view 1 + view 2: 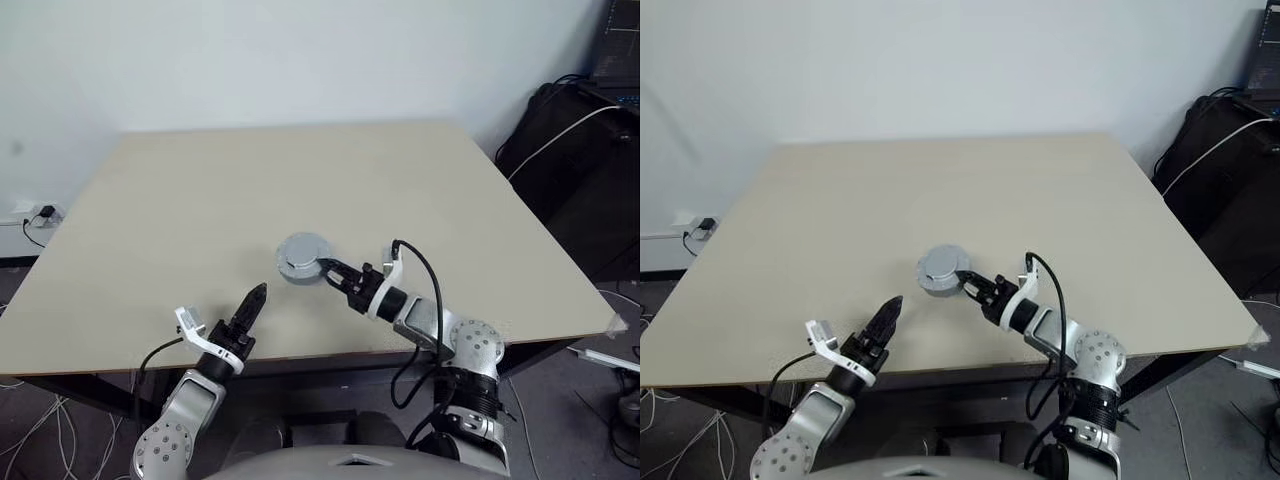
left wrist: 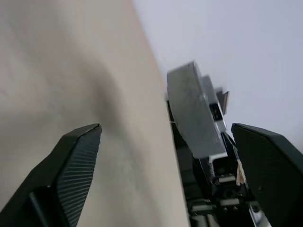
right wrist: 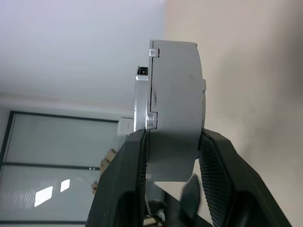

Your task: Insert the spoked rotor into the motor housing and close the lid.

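My right end effector (image 1: pixel 330 270) grips the closed grey housing (image 1: pixel 303 257) above the desk (image 1: pixel 200 200) middle. My left end effector (image 1: pixel 252 303), at seven o'clock from it, is open and empty.

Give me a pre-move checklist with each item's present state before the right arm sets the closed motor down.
1. Right gripper clamps the round grey metal motor assembly across its flat faces: ok.
2. Lid seated on the housing, seam even along the visible side: ok; the far side, cannot tell.
3. Spoked rotor inside: cannot tell, the casing hides it.
4. Left gripper open and apart from the assembly: ok.
5. Beige table top bare under and around the assembly: ok.
6. Assembly level: ok, it is held flat.
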Tool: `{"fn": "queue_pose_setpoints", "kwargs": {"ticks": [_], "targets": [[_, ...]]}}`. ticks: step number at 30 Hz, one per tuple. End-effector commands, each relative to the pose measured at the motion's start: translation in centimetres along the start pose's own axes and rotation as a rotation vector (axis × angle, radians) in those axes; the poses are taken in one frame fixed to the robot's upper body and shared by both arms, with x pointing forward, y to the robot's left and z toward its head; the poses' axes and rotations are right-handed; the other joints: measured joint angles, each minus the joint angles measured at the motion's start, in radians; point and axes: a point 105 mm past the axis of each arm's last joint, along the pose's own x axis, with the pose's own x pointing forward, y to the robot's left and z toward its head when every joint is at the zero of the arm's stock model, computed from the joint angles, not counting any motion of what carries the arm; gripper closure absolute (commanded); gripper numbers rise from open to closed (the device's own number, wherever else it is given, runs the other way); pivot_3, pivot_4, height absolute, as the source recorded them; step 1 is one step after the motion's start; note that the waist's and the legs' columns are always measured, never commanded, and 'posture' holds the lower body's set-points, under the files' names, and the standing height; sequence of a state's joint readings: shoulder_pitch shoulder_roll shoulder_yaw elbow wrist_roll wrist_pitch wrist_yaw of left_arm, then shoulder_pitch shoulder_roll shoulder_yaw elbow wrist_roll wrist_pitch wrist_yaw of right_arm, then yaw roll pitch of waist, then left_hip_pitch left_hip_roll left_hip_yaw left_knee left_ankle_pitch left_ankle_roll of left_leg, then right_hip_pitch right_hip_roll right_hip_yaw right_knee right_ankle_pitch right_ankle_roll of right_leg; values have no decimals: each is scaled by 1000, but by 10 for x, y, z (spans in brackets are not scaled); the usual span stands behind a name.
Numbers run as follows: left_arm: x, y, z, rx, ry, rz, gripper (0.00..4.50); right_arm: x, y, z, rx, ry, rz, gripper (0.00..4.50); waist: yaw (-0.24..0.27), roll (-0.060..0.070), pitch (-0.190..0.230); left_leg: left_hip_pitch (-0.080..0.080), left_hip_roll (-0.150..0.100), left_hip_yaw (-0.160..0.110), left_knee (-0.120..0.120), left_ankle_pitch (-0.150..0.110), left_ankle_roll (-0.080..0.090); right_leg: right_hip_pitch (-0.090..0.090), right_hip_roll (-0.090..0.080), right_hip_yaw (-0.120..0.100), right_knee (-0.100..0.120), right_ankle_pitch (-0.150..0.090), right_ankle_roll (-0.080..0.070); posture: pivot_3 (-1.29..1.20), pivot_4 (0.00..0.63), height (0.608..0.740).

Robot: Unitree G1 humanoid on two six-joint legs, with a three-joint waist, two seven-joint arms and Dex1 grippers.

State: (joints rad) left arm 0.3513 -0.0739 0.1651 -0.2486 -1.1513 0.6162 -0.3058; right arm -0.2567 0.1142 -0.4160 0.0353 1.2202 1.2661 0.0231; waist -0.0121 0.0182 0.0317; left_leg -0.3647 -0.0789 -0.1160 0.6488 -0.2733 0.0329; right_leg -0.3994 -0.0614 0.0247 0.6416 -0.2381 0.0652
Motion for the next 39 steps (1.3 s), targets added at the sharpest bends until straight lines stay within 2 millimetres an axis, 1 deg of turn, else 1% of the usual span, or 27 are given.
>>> {"fn": "queue_pose_setpoints", "kwargs": {"ticks": [1, 4, 7, 10, 16, 20, 22, 24, 25, 27, 31, 32, 35, 39], "targets": [[19, -27, -14, -187, -56, -142, 39, 18, 29, -15, 21, 48, 149, 3231, 0, 0, 0, 0, 0, 0, 0, 0, 0, 0, 0, 0, 0, 1, -2, 0, 0, 740], [21, -31, -16, -235, -50, -179, 39, 17, 28, -23, 19, 99, 145, 3231, 0, 0, 0, 0, 0, 0, 0, 0, 0, 0, 0, 0, 0, 2, -6, 0, 0, 740], [22, -35, -20, -238, -20, -206, 39, 15, 22, -32, 21, 144, 125, 3231, 0, 0, 0, 0, 0, 0, 0, 0, 0, 0, 1, 0, 0, 1, -7, 0, 0, 740], [22, -40, -21, -247, -22, -238, 39, 12, 16, -33, 28, 152, 104, 3231, 0, 0, 0, 0, 0, 1, 0, 0, 0, 1, 1, 0, 0, 0, -9, 0, 0, 740], [22, -40, -21, -265, -41, -247, 39, 2, 14, -42, 22, 209, 100, 3231, -2, 0, 0, -1, 0, 1, 0, 0, 0, 1, 1, 0, 0, -1, -10, 0, 0, 740], [22, -40, -21, -271, -51, -247, 39, -1, 11, -43, 25, 218, 91, 3231, 0, 0, 0, -1, 0, 1, 0, 0, 0, 1, 2, 0, 0, -1, -10, 0, 0, 740], [23, -40, -21, -274, -53, -246, 39, -3, 13, -44, 25, 225, 97, 3231, 0, 0, 0, -1, 0, 1, 0, 0, 0, 1, 2, 0, 0, -2, -10, 0, 0, 740], [23, -40, -22, -276, -52, -246, 39, -3, 14, -45, 24, 233, 101, 3231, 0, 0, 0, 0, 0, 1, 0, 0, 0, 1, 1, 0, 0, -4, -6, 0, 0, 740], [23, -39, -22, -281, -52, -243, 203, -4, 14, -46, 24, 234, 101, 3231, 0, 0, 0, 0, 0, 1, 0, 0, 0, 1, 1, 0, 0, -4, -6, 0, 0, 740], [23, -39, -22, -289, -51, -240, 676, -4, 13, -45, 24, 231, 98, 3231, 0, 0, 0, -1, 0, 1, 0, 0, 0, 1, 1, 0, 0, -4, -6, 0, 0, 740], [23, -39, -23, -290, -49, -239, 1968, -5, 13, -45, 24, 228, 91, 3231, 0, -1, 0, -1, 0, 1, 0, 0, 0, 1, 1, 0, 0, -4, -6, 0, 0, 740], [23, -39, -22, -290, -49, -238, 2230, -5, 12, -46, 25, 226, 89, 3231, 0, -1, 0, -1, 0, 1, 0, 0, 0, 1, 1, 0, 0, -4, -6, 0, 0, 740], [23, -39, -22, -289, -51, -236, 2279, -4, 11, -45, 16, 220, 76, 3231, 0, -1, 1, -1, 0, 1, 0, 0, 0, 1, 1, 0, 0, -4, -6, 0, 0, 740], [23, -39, -20, -281, -56, -227, 2279, -5, 9, -42, -75, 186, 28, 3231, 0, -1, 1, -1, 0, 1, 0, 0, 0, 1, 1, 0, 0, -4, -6, 0, 0, 740]]}}
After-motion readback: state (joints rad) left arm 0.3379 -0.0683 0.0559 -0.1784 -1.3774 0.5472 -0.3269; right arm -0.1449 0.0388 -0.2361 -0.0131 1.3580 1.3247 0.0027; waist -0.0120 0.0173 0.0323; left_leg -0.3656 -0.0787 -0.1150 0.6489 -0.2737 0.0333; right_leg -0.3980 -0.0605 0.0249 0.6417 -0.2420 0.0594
